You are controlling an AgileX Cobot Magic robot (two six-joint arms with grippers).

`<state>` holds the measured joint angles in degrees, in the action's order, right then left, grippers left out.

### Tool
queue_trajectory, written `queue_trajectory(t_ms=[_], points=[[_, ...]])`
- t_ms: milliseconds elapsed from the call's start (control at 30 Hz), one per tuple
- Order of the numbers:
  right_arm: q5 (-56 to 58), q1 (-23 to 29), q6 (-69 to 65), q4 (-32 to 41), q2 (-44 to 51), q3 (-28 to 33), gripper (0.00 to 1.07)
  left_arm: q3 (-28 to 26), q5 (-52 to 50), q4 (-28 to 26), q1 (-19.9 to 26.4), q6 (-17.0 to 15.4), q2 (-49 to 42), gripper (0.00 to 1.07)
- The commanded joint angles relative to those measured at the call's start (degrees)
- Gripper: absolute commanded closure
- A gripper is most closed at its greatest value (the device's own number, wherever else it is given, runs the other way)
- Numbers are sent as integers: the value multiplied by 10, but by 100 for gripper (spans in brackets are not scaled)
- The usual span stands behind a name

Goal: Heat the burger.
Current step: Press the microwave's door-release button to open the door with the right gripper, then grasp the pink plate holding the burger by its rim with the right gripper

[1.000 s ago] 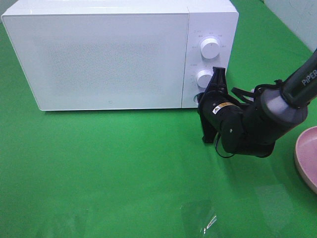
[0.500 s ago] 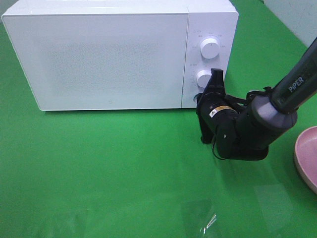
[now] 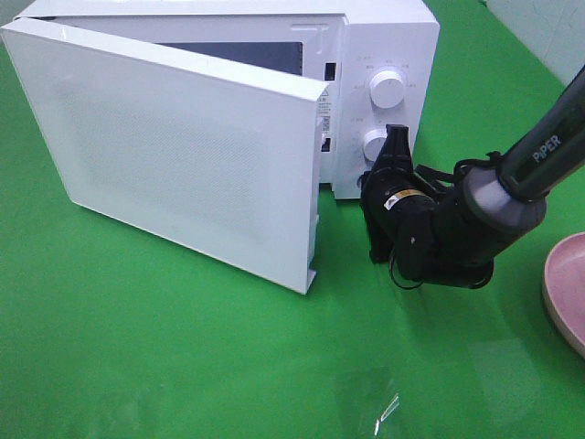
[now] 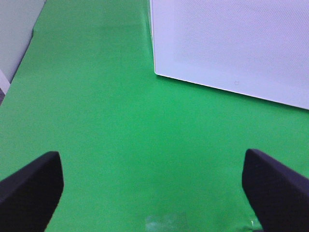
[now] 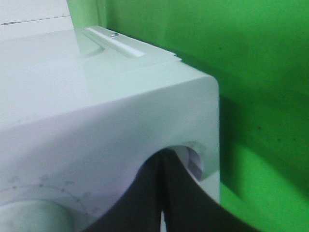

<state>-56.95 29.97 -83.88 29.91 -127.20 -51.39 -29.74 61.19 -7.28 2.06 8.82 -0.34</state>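
Observation:
The burger is out of view in every frame. The white microwave (image 3: 388, 37) stands at the back with its door (image 3: 183, 155) swung partly open toward the front left, showing a dark strip of the cavity. My right gripper (image 3: 373, 181) is shut, its tips against the bottom of the control panel below the two knobs (image 3: 388, 89). In the right wrist view the closed fingers (image 5: 162, 159) press at a round button (image 5: 194, 157) on the panel's lower corner. My left gripper (image 4: 154, 193) is open over bare green cloth, facing the door's white face (image 4: 231, 43).
A pink plate (image 3: 569, 293) lies at the right edge of the green table cloth (image 3: 183, 366). The open door's free edge (image 3: 311, 265) juts out over the cloth, close to the left of my right arm. A small shiny scrap (image 3: 386, 412) lies near the front.
The microwave door was shut in both earlier frames and has now sprung open, swinging out to the front. My right gripper has stayed at the panel's bottom, shifting only slightly.

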Motion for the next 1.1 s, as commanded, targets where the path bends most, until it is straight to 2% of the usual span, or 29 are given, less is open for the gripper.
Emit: queue_trajectory(t_ms=[33,333,467,633,900,1100], points=[[-197,-33,19,-23,5,-51,107,1,2,-5,2,-5,-9,14],[-141,-32,19,-22,25,-42,107,1,2,-5,2,-5,-9,14],[-128,-30,19,-23,48,6,107,1,2,-5,2,-5,-9,14],[-105,-23,19,-22,59,21,107,1,2,-5,2,-5,-9,14],[-23,30,10,-25,65,54,107,1,2,-5,2,-5,-9,14],[30,42,26,-27,93,77,107,1,2,-5,2,-5,-9,14]])
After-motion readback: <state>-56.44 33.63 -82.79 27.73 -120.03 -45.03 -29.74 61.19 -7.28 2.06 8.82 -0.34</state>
